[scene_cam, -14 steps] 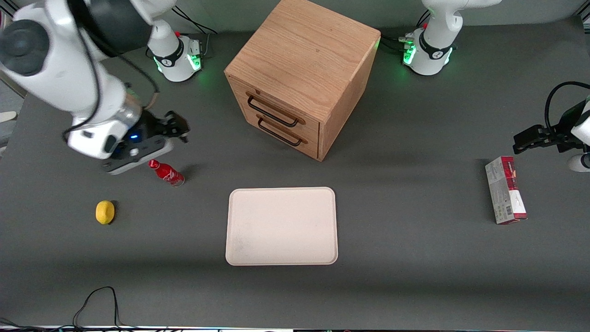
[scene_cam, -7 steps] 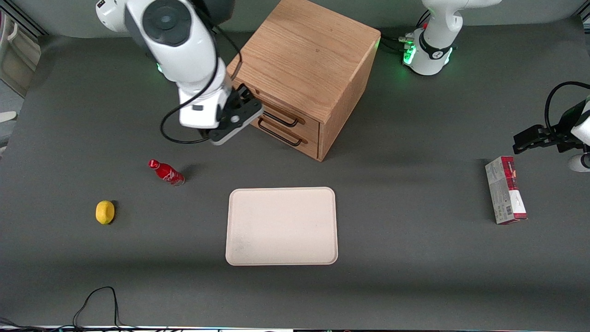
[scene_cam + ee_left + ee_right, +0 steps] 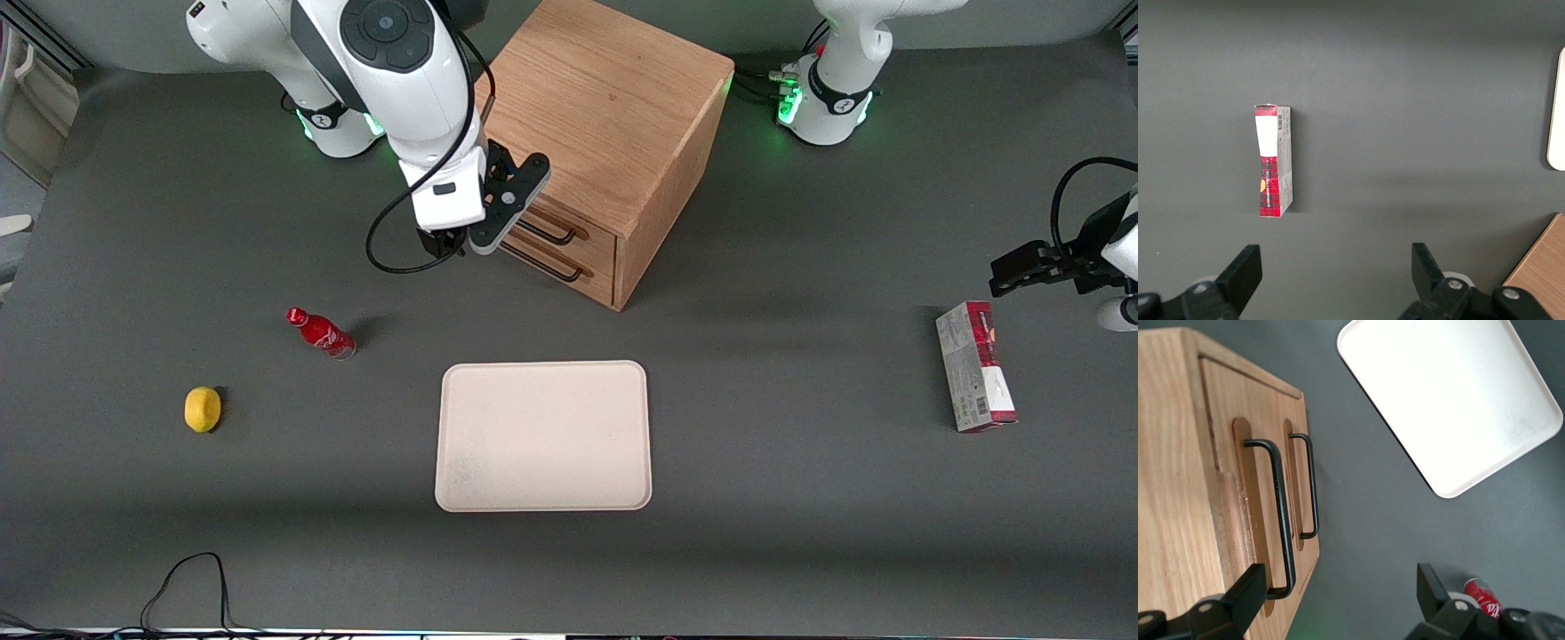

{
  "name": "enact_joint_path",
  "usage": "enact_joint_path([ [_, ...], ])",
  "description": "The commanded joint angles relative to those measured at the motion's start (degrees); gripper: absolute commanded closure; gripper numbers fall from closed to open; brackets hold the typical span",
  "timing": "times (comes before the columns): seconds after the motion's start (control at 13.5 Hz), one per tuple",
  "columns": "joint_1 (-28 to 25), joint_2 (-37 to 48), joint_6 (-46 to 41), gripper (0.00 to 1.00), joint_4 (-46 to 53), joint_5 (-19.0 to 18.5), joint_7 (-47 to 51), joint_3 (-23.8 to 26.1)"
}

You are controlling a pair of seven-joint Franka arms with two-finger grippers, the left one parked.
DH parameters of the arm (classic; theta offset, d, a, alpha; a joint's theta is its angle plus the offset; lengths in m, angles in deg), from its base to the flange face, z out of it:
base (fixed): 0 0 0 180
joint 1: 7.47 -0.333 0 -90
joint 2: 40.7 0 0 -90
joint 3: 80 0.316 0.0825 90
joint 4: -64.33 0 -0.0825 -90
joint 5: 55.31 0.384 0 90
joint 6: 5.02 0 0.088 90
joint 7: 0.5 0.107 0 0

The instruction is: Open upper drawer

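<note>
**benchrat:** Since it was hanging over near the red bottle (image 3: 321,332) a second ago, the end effector (image 3: 511,200) has swung right across and is now parked just in front of the cabinet (image 3: 605,107), well above drawer height. Fingers are spread apart, nothing between them. In the wrist view one finger (image 3: 1245,597) sits right by the end of the upper drawer's handle (image 3: 1279,513), the other one well clear of the cabinet front.

**oakfan:** So the upper drawer (image 3: 542,218) hasn't budged?

**benchrat:** Nope, it looks flush with the cabinet front, same as the lower drawer (image 3: 556,258) right under it. Approach isn't done yet, I'd say. What's left is coming down to the upper bar, closing on it and pulling, and it needs to avoid grabbing the lower handle (image 3: 1310,487) since the two sit close together.

**oakfan:** Anything in the way?

**benchrat:** The white tray (image 3: 542,436) is on the surface nearer the camera than the cabinet, and looks well clear of the drawer's path.
</note>
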Motion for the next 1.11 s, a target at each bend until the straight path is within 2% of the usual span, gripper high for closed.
enact_joint_path([
  [0.0,-0.8,2.4,0.9,0.00,-3.1,4.9,-4.0,-0.7],
  [0.3,-0.6,2.9,0.9,0.00,-3.9,8.1,-7.3,-1.4],
  [1.04,-1.3,4.2,13.1,0.00,-16.1,8.1,-7.4,-1.3],
])
